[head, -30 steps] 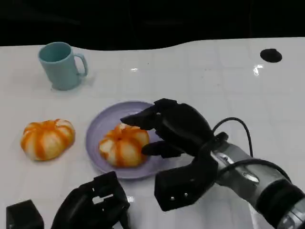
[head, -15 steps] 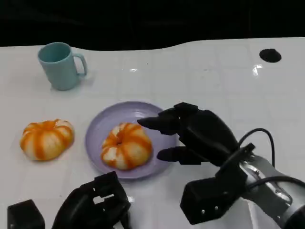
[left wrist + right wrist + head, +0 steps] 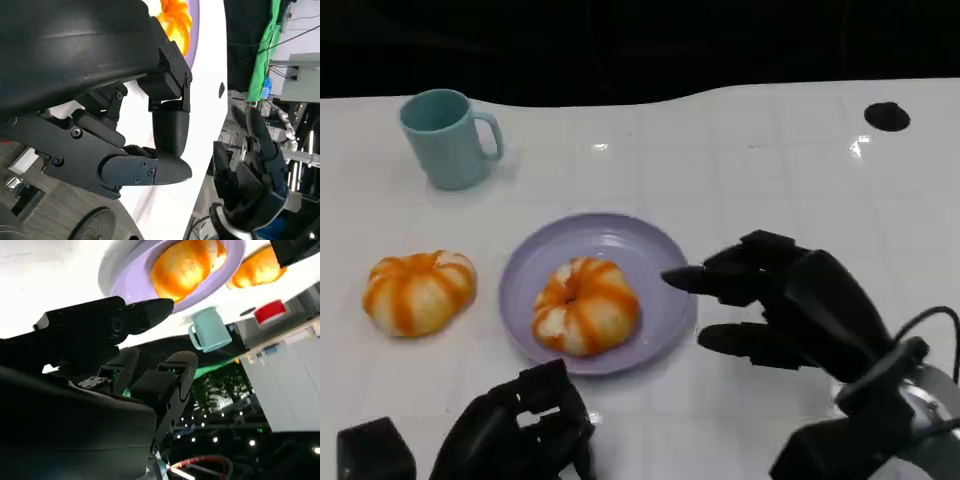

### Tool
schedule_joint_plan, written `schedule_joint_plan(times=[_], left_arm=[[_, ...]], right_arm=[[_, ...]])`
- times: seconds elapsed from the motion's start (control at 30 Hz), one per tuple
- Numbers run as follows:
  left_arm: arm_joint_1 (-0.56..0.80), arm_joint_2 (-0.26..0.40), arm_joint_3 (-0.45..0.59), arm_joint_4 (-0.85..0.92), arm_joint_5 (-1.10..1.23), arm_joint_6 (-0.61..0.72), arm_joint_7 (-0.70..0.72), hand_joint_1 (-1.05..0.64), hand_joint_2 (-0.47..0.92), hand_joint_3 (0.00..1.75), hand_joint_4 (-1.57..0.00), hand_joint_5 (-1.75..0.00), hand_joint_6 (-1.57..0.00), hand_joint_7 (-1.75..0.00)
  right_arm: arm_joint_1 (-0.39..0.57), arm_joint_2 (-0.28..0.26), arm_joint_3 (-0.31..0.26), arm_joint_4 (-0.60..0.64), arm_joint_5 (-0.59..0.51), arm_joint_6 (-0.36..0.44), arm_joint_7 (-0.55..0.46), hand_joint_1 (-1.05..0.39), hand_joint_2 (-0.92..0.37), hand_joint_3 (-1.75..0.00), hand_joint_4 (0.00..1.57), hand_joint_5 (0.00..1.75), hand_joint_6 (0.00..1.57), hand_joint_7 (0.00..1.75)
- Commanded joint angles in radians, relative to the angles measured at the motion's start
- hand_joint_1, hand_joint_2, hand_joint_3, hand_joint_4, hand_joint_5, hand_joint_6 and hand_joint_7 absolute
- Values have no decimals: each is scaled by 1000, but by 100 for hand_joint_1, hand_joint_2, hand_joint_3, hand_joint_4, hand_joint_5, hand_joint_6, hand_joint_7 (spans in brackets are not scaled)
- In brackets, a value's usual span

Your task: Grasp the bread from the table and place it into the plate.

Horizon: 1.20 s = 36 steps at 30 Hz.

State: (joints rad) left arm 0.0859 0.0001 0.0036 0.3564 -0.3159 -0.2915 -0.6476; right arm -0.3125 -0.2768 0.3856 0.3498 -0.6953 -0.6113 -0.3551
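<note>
An orange-and-white striped bread (image 3: 585, 305) lies on the purple plate (image 3: 620, 240) in the middle of the table. A second, similar bread (image 3: 418, 290) sits on the table to the plate's left. My right hand (image 3: 790, 305) hovers just right of the plate, fingers spread and pointing at it, holding nothing. My left hand (image 3: 515, 432) is low at the front left with its fingers curled in, empty. The right wrist view shows the bread (image 3: 187, 265) on the plate (image 3: 127, 287) beyond my fingers (image 3: 100, 325). The left wrist view shows the bread's edge (image 3: 175, 15) and my right hand (image 3: 255, 170).
A teal mug (image 3: 448, 135) stands at the back left, its handle to the right; it is also the mug (image 3: 210, 330) in the right wrist view. A small black disc (image 3: 887, 116) marks the table's far right. The table's dark back edge runs behind them.
My right hand has let go of the bread on the plate and drawn back to the right and toward the front. The bread stays on the plate. The left hand has not moved.
</note>
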Motion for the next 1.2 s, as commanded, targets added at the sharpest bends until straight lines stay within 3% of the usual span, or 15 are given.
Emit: schedule_joint_plan(times=[0.03, 0.07, 0.2, 0.27, 0.37, 0.57, 0.87, 1.2], left_arm=[[-10, 6, 5, 13, 3, -4, 7, -60, 81, 44, -79, -175, -73, -146], [-11, 6, 4, 14, 5, -4, 8, -60, 81, 44, -79, -175, -73, -146], [-15, 6, 2, 19, 15, -12, 12, -61, 81, 44, -77, -175, -73, -147], [-14, 4, 1, 18, 14, -13, 12, -61, 81, 44, -77, -175, -72, -148], [-13, 2, 1, 16, 12, -11, 13, -60, 80, 44, -77, -175, -72, -148], [-14, 1, 4, 24, 7, -24, 1, -59, 81, 44, -77, -175, -71, -148], [-16, 6, 5, 20, 2, -8, 2, -58, 80, 44, -78, -175, -72, -148], [-13, 13, 7, 19, 4, -14, 0, -60, 79, 45, -79, -175, -73, -147]], right_arm=[[66, -36, -58, -24, 53, -87, -38, -16, -83, -29, 78, 138, 102, 35], [72, -38, -65, -21, 55, -102, -42, -15, -71, -54, 81, 148, 99, 51], [120, -65, -101, -31, 56, -165, -59, -14, -57, -96, 83, 165, 86, 103], [152, -75, -121, -47, 52, -173, -66, -14, -52, -107, 83, 172, 82, 118], [186, -83, -142, -62, 47, -187, -73, -14, -47, -116, 84, 174, 79, 127], [268, -104, -181, -93, 54, -202, -68, -16, -40, -126, 83, 175, 70, 146], [359, -96, -209, -119, 58, -175, -50, -17, -41, -125, 81, 174, 70, 150], [365, -81, -198, -61, 21, -170, -99, -15, -41, -125, 82, 175, 66, 156]])
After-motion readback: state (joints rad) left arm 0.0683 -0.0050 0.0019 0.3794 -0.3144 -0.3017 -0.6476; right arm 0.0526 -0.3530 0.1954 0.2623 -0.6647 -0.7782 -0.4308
